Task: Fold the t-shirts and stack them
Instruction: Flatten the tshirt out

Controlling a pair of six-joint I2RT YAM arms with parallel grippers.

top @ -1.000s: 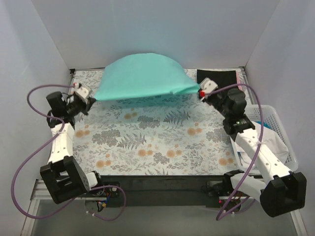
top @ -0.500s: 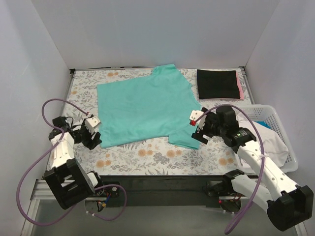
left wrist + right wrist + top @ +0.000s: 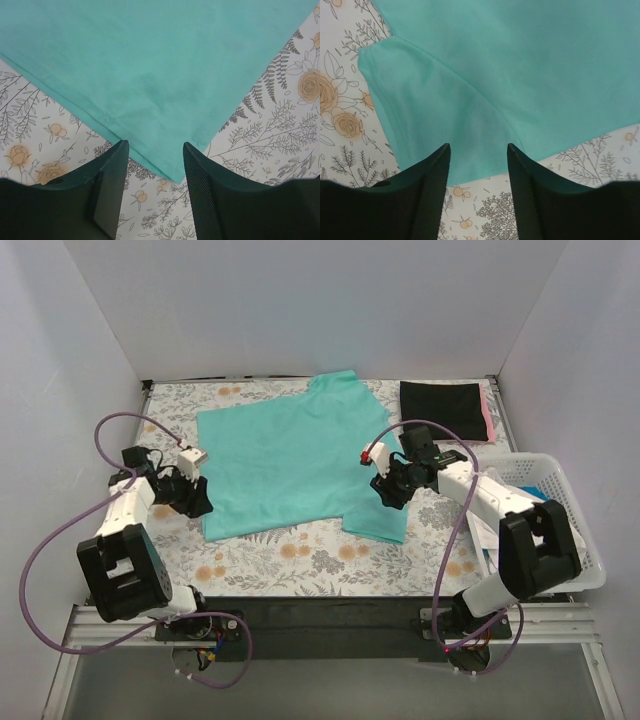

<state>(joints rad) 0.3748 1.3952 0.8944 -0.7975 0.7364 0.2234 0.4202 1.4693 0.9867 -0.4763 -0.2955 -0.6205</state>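
Note:
A teal-green t-shirt (image 3: pixel 290 465) lies spread flat on the floral cloth, one sleeve pointing to the back and one to the front right. My left gripper (image 3: pixel 202 497) hovers open at its front left corner. In the left wrist view that corner (image 3: pixel 176 177) sits between the jaws of the left gripper (image 3: pixel 155 145), which hold nothing. My right gripper (image 3: pixel 384 490) is open over the front right sleeve, and in the right wrist view the sleeve (image 3: pixel 420 110) lies under the right gripper (image 3: pixel 478 146). A folded black t-shirt (image 3: pixel 440 410) rests at the back right on a pink one (image 3: pixel 489 415).
A white lattice basket (image 3: pixel 590 540) with white and blue cloth stands at the right edge. The grey-and-orange floral cloth (image 3: pixel 300 560) covers the table. Walls close in the left, back and right sides.
A second ago both grippers held the teal t-shirt stretched in the air. It now lies flat, let go by both. The right gripper has since moved back over the sleeve.

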